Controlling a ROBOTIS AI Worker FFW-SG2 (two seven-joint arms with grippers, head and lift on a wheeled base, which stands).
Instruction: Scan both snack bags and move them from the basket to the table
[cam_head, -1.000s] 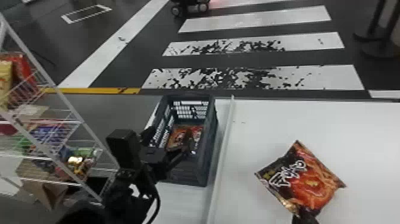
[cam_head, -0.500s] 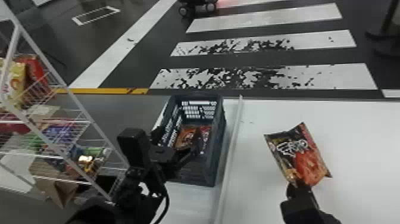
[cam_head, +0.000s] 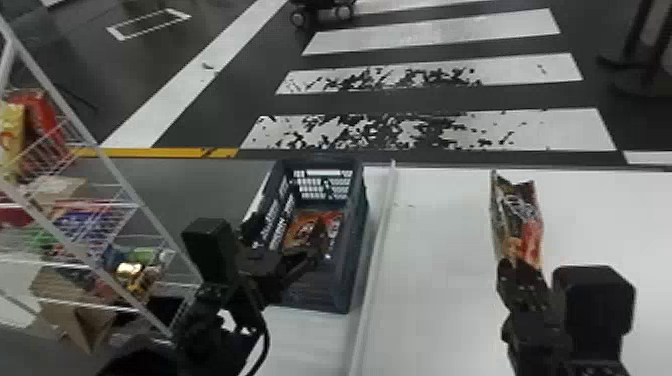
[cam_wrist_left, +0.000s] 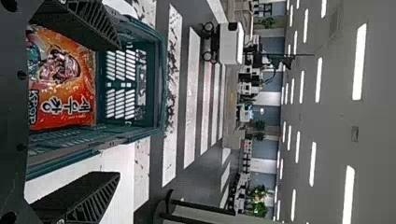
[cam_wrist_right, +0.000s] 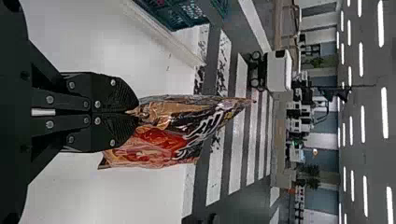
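Over the white table (cam_head: 440, 300), right of the basket, my right gripper (cam_head: 520, 262) is shut on one end of a black-and-red snack bag (cam_head: 522, 225). In the right wrist view that gripper (cam_wrist_right: 135, 112) pinches the bag (cam_wrist_right: 173, 133), which stretches away from the fingertips. An orange snack bag (cam_head: 302, 230) lies inside the dark basket (cam_head: 356, 250). My left gripper (cam_head: 317, 245) is at the basket, over its near part. In the left wrist view the left gripper (cam_wrist_left: 119, 109) is open, its fingers wide apart, with the orange bag (cam_wrist_left: 65, 88) beyond them in the basket (cam_wrist_left: 161, 84).
A white wire rack (cam_head: 95, 145) with several snacks stands at the left. A raised white strip (cam_head: 375, 260) runs along the table just right of the basket. Beyond the table's far edge lies the floor with white stripes.
The right arm has come further into the head view, and its bag has turned from broadly facing to nearly edge-on, upright. The head view has shifted slightly; the left gripper stays at the basket.
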